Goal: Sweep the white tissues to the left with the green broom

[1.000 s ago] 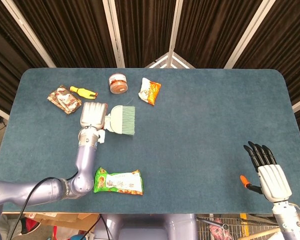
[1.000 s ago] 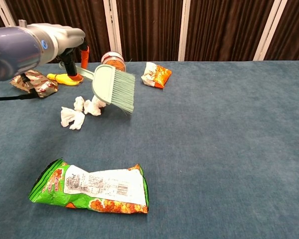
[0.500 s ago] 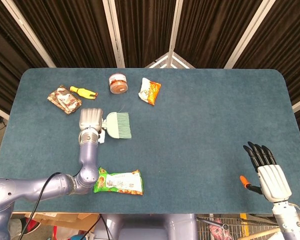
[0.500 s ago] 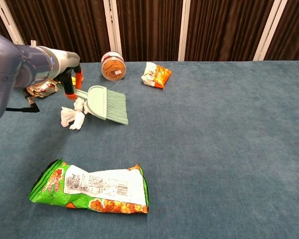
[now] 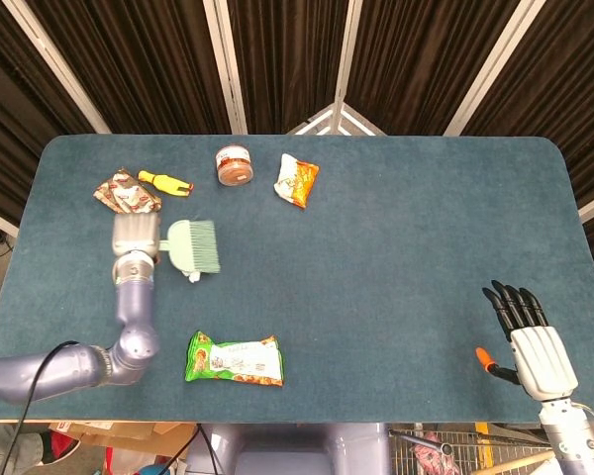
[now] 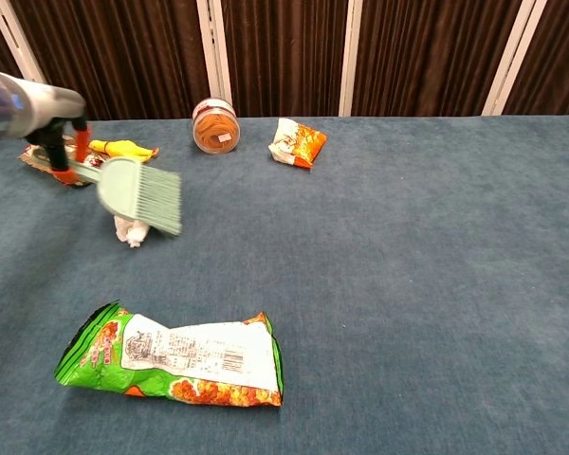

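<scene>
Crumpled white tissues (image 6: 129, 230) lie under green broom (image 6: 140, 194), gripped by left robot hand (image 5: 135, 237).

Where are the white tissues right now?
In the chest view the white tissues lie on the table's left side, partly hidden under the green broom held by the left hand, with the green snack bag nearer the camera.
</scene>
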Robot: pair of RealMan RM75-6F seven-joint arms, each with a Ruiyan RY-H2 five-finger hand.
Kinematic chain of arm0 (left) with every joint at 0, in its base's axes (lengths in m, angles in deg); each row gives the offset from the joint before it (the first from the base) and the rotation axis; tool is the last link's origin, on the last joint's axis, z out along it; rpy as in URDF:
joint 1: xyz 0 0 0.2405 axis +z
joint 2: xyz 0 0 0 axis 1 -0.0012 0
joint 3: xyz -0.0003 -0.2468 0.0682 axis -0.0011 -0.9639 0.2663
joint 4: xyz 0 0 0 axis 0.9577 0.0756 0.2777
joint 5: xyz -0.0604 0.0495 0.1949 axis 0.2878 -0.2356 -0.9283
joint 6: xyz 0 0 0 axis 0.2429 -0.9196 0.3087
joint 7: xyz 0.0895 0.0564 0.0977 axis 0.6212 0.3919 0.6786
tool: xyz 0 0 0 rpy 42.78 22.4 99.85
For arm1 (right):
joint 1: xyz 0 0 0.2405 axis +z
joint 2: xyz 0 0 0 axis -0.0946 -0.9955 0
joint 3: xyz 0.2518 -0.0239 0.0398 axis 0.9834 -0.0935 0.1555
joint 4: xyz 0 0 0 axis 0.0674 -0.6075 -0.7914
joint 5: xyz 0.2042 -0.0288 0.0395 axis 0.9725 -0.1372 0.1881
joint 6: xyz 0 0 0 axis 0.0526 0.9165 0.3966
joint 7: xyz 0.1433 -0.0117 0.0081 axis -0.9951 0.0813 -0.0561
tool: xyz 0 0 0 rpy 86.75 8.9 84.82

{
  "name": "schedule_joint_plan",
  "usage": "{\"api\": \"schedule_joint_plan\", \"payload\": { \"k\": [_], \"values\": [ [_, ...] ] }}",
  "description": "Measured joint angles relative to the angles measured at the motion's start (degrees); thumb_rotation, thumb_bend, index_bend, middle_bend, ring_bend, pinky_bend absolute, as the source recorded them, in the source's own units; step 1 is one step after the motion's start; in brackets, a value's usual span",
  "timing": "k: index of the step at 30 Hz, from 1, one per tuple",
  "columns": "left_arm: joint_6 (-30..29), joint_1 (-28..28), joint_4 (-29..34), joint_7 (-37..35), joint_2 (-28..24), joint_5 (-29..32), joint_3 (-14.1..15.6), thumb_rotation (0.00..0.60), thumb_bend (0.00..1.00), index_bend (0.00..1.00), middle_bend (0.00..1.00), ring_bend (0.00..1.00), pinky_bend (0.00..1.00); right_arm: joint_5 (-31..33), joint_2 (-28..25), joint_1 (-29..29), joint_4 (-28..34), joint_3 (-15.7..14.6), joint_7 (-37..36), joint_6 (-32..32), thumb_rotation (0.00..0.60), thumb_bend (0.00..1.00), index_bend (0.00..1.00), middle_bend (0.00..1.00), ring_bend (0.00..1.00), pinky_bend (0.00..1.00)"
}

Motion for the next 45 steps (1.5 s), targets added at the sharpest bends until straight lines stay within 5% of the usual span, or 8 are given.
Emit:
{"api": "schedule_joint_plan", "payload": {
  "k": [13,24,34,45],
  "values": [
    [0.35,4.39,9.99,-4.32,-12.53,1.83,-0.63,0.600,0.81,0.83,1.00,1.00,0.99,-0.01,0.45,0.37,0.20,0.27,1.25,-0.33,0.600,0.30,0.00,0.00,0.00,0.00],
    [1.32,0.90,10.55,-11.60,-8.39,-2.89,-3.39,0.600,0.81,0.83,1.00,1.00,0.99,0.35,0.53,0.65,-0.05,0.48,0.62,-0.72,0.600,0.30,0.00,0.00,0.00,0.00],
    [0.59,-3.21,5.16,-8.50,-0.01,0.28,1.20,0.600,0.81,0.83,1.00,1.00,0.99,0.45,0.22,0.48,-0.50,0.42,-0.43,-0.48,0.600,0.30,0.00,0.00,0.00,0.00],
    [-0.06,0.88,7.79,-8.25,-5.67,1.52,5.69,0.600,0.81,0.83,1.00,1.00,0.99,0.32,0.18,0.09,-0.49,0.27,0.47,0.08,0.600,0.30,0.00,0.00,0.00,0.00]
  ]
}}
